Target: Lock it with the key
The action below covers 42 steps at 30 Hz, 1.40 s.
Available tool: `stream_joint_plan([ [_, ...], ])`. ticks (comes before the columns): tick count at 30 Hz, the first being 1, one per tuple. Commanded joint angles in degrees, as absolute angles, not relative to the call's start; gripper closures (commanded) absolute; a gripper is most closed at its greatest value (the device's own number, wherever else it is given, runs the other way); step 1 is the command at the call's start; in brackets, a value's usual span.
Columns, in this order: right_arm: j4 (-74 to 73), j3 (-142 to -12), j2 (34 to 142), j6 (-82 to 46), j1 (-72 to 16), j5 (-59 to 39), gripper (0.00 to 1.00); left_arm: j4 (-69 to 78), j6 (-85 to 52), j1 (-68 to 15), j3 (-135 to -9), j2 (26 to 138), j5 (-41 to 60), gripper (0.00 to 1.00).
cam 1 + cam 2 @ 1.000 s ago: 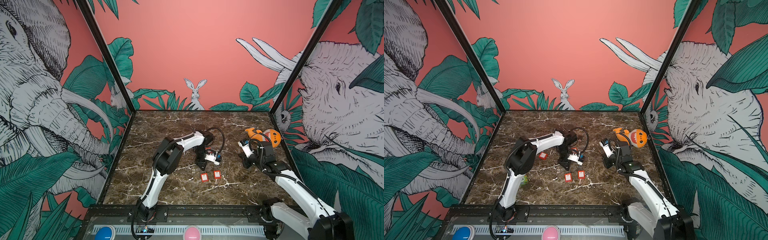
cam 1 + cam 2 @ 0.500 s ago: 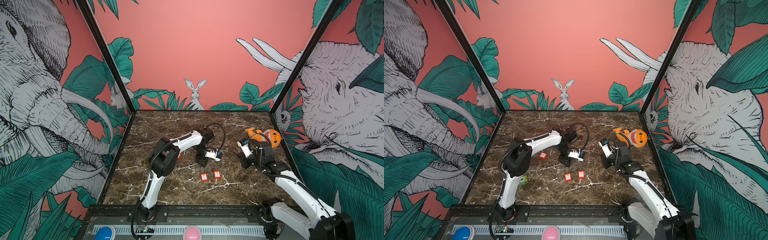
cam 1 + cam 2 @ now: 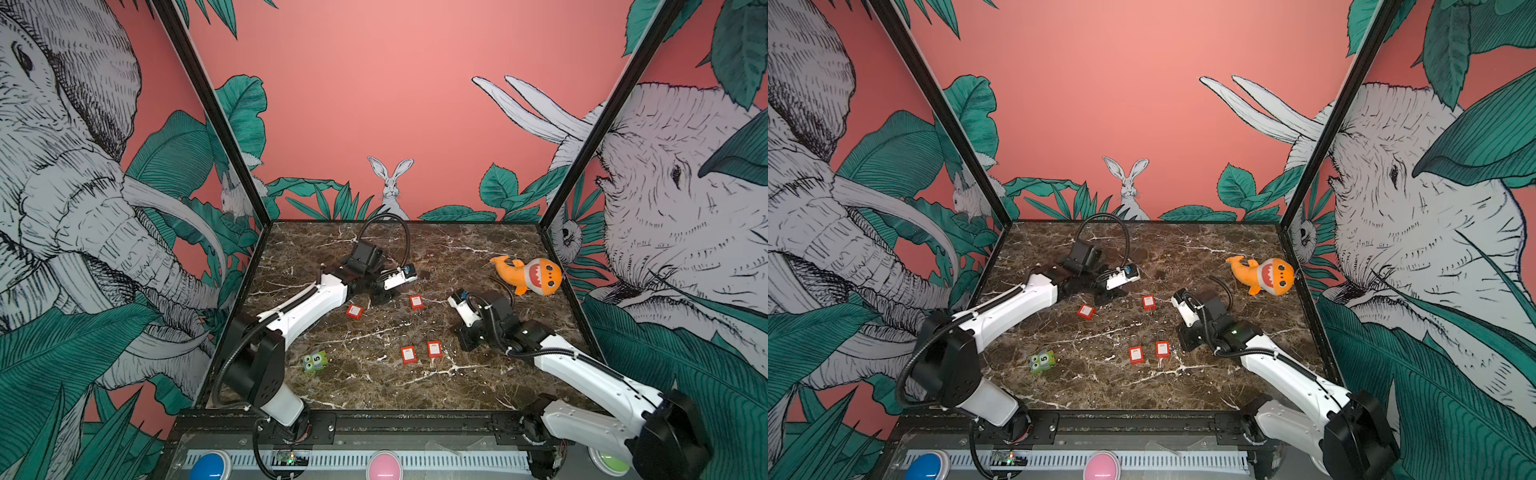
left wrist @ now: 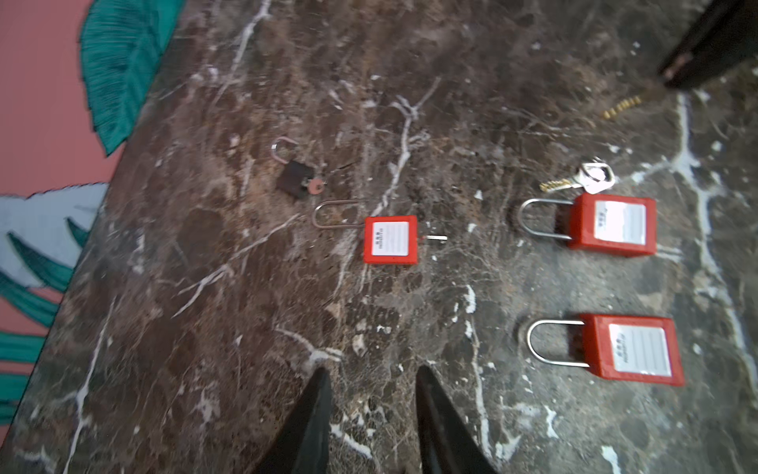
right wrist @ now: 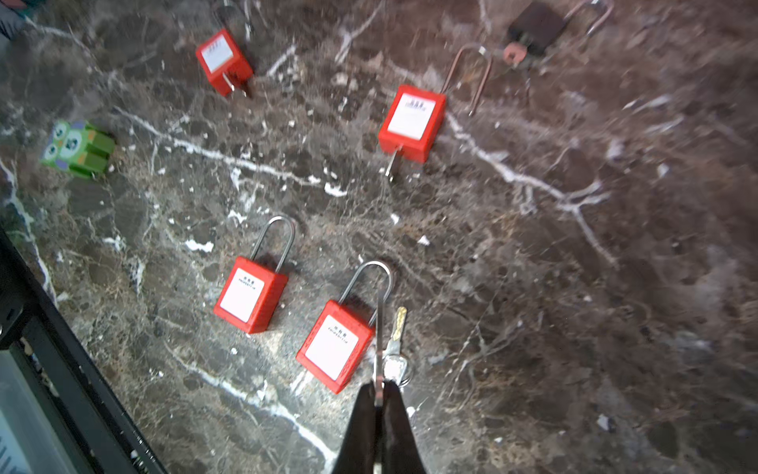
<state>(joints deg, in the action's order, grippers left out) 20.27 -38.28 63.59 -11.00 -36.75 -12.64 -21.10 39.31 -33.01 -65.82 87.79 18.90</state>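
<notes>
Lock-up in progress: my right gripper [image 5: 379, 390] is clenched on a brass-bladed key [image 4: 621, 106], with the blade sticking out past the fingertips. It sits low over the marble tabletop [image 5: 574, 266], just beside the nearest red padlock [image 5: 334, 349]. A spare key [image 5: 396, 357] lies loose on the stone alongside that padlock. My left gripper [image 4: 372, 369] hangs released, fingers apart with nothing between them. It is over bare marble near another red padlock [image 4: 390, 240], which already carries a key in its base. I judge the step in hand to be seating my key in the nearest padlock's keyway, on the end face opposite the shackle. To do it well, I should first bring my free left gripper across to pin the red body, since it will likely skate on polished stone. Then I should line the blade up with the slot, push straight without forcing, and turn only once it is fully seated. Whether that shackle is pressed home I cannot tell.
</notes>
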Motion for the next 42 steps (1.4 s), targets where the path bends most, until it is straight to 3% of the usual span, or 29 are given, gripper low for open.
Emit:
stream_joint_plan([
  [1, 21.9, -41.3, 68.2, -18.1, -41.0, -9.5, 1.00, -4.4, 29.5, -32.7, -59.9, 83.0, 16.8, 0.64],
  [8, 19.9, -44.8, 77.4, -21.7, -48.8, -8.9, 1.00, 11.9, 12.8, -29.7, -50.6, 78.6, 9.4, 0.72],
  [13, 20.1, -47.7, 83.4, -23.0, -51.1, -9.0, 1.00, 12.4, 7.5, -28.9, -49.0, 76.9, 3.2, 0.68],
  [23, 22.0, -52.4, 91.3, -23.0, -52.3, -9.7, 1.00, 10.1, 8.9, -28.7, -46.3, 74.2, 1.4, 0.77],
  [26, 22.6, -53.3, 93.7, -22.8, -52.8, -10.0, 0.96, 11.3, 9.1, -28.7, -45.4, 73.4, 1.5, 0.86],
  [28, 23.5, -54.2, 94.5, -22.2, -53.3, -10.2, 0.92, 11.3, 9.5, -28.7, -45.3, 72.9, 2.2, 0.86],
  [33, 25.9, -56.2, 95.0, -20.1, -53.4, -10.4, 0.81, 12.8, 10.7, -28.7, -45.0, 72.8, 4.5, 0.73],
  [39, 30.6, -59.4, 92.3, -15.9, -53.3, -4.8, 0.68, 20.5, 11.2, -28.7, -42.4, 72.0, 4.4, 0.42],
  [42, 31.8, -62.0, 89.6, -12.9, -52.7, -1.3, 0.61, 23.7, 9.6, -28.7, -41.5, 72.2, 0.5, 0.39],
])
